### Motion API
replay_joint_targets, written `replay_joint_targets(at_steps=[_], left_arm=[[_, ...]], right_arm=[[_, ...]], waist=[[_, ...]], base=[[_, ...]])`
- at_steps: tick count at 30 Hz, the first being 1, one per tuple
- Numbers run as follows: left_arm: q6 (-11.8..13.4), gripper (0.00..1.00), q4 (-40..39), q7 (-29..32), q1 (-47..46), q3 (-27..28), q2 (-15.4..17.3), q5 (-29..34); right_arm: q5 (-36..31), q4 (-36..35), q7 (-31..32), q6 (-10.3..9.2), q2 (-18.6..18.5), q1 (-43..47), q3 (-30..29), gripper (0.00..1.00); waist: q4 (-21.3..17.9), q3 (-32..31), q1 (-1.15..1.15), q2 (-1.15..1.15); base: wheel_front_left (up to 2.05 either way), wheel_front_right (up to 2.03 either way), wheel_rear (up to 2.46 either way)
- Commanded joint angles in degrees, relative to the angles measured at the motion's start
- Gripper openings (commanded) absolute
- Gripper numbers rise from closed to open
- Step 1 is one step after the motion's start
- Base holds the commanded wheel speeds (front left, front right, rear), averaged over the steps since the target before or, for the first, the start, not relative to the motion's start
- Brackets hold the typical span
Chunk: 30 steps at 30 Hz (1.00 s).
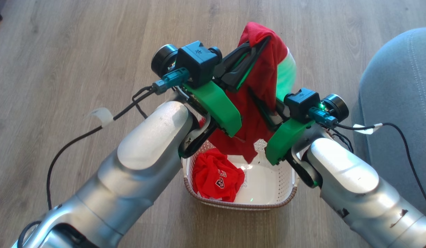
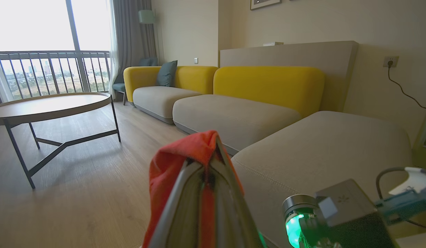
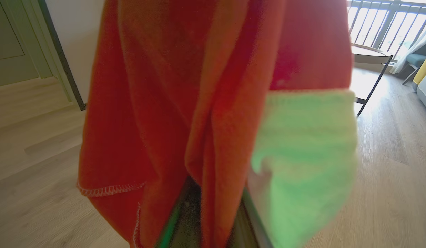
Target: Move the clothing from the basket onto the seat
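The left gripper [image 1: 263, 42] is holding its two dark fingers pressed together on a red garment [image 1: 257, 113], pinching the cloth at its top fold and keeping it raised above the basket [image 1: 283, 179]. The fabric is hanging down in long folds, its lower corner dangling just over the basket's far rim, and a pale patch on its side is glowing green in the robot's light. The right gripper [image 1: 255, 97] is reaching into the hanging cloth from the side. Its fingers are sitting on either side of a fold, narrowed but not fully together, and I cannot tell whether they are actually gripping it. A second red garment [image 1: 216, 175] with a white number print is lying crumpled in the basket's left half. The basket is standing on the wooden floor [image 1: 78, 51], and the grey seat [image 1: 399, 86] is lying off to the robot's right, apart from it.
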Motion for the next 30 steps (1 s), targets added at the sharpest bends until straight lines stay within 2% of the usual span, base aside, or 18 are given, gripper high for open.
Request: replay_joint_targets(at_steps=[1,6,7,8,9,17,30], left_arm=[[0.04,0.00,-1.46,-0.46,-1.88,1.71,0.25,-0.47],[0.04,0.00,-0.69,-0.46,-1.24,1.58,0.25,-0.34],[0.04,0.37,-0.59,-0.46,-1.16,1.52,0.25,-0.31],[0.04,0.85,-0.44,-0.46,-1.06,1.39,0.25,-0.33],[0.04,1.00,-0.10,-0.46,-0.97,1.14,0.28,-0.43],[0.04,1.00,1.42,-0.46,-0.15,-0.13,2.02,-0.22],[0.04,1.00,1.74,-0.46,3.43,-3.44,5.32,0.94]], right_arm=[[0.51,-2.13,-0.28,0.40,0.66,-0.78,-0.32,0.00],[0.19,-4.61,-0.28,0.40,0.22,0.74,-2.79,0.00],[0.10,-5.15,-0.28,0.40,0.20,1.08,-3.47,0.00],[0.01,-5.83,-0.28,0.40,0.24,1.48,-4.33,0.00],[-0.15,-6.53,-0.28,0.40,0.24,1.92,-5.35,0.00],[-2.04,-11.20,-0.28,0.40,-0.08,5.56,-11.73,0.00],[-4.75,-18.50,-0.28,0.40,0.32,11.69,-22.33,0.00]], waist=[[-0.16,0.02,0.00,0.00],[-1.02,0.12,0.00,0.00],[-1.18,0.17,0.00,0.00],[-1.37,0.24,0.00,0.00],[-1.56,0.32,0.00,0.00],[-4.47,1.26,0.00,0.00],[-15.22,1.21,0.00,0.00]], base=[[0.00,0.00,0.00],[0.00,0.00,0.00],[0.00,0.00,0.00],[0.00,0.00,0.00],[0.00,0.00,0.00],[0.00,0.00,0.00],[0.00,0.00,0.00]])
